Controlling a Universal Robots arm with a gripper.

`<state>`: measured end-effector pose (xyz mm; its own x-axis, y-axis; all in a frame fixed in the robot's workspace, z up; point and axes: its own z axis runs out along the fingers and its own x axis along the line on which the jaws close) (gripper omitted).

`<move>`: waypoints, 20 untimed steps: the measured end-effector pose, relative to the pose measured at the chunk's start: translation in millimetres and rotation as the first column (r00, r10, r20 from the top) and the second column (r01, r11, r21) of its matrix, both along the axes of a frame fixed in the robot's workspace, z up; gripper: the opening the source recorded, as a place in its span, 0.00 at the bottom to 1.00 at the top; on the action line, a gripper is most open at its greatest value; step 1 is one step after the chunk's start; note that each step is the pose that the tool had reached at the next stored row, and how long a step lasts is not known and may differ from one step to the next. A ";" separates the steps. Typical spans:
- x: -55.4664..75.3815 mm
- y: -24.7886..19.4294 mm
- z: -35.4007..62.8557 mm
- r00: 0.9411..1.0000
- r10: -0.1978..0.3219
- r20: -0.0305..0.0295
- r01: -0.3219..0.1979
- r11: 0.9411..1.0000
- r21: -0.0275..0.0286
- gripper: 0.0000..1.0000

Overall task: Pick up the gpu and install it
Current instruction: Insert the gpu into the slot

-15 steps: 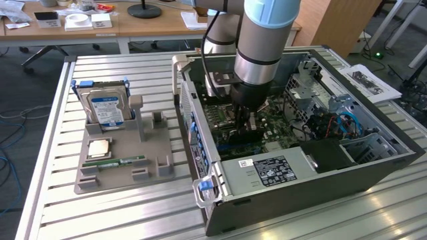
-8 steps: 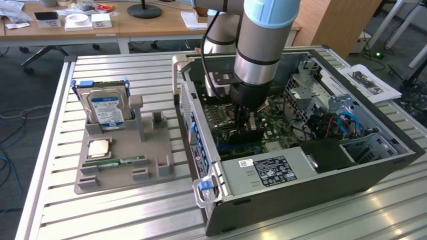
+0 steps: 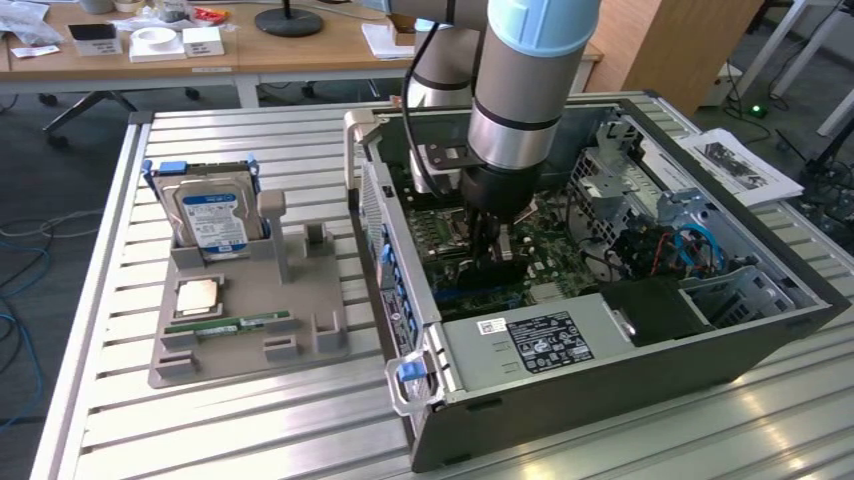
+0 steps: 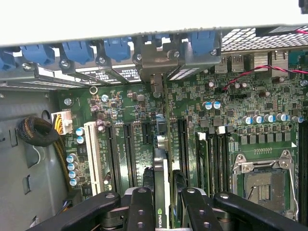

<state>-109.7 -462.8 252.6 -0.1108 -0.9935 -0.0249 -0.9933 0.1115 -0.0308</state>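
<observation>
One gripper (image 4: 163,202) clamps gpu (image 4: 162,192) edge-on among motherboard (image 4: 226,120) slots.

My worktop (image 3: 107,400) is a slatted metal surface filling most of the frame. A grey holder tray (image 3: 240,345) sits on it at centre left, and the open computer case (image 3: 601,290) lies on it at centre right.

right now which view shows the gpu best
The wrist view. There the gpu stands edge-on between the gripper fingers, over the motherboard slots, bracket end toward the case's rear. In the exterior view, the arm hides most of it; just a dark shape below the wrist inside the case.
</observation>
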 end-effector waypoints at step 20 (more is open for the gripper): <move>-0.5 0.0 -0.6 1.000 0.000 0.000 0.000 1.000 0.000 0.27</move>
<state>-110.2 -462.8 252.0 -0.1107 -0.9935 -0.0249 -0.9933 0.1114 -0.0308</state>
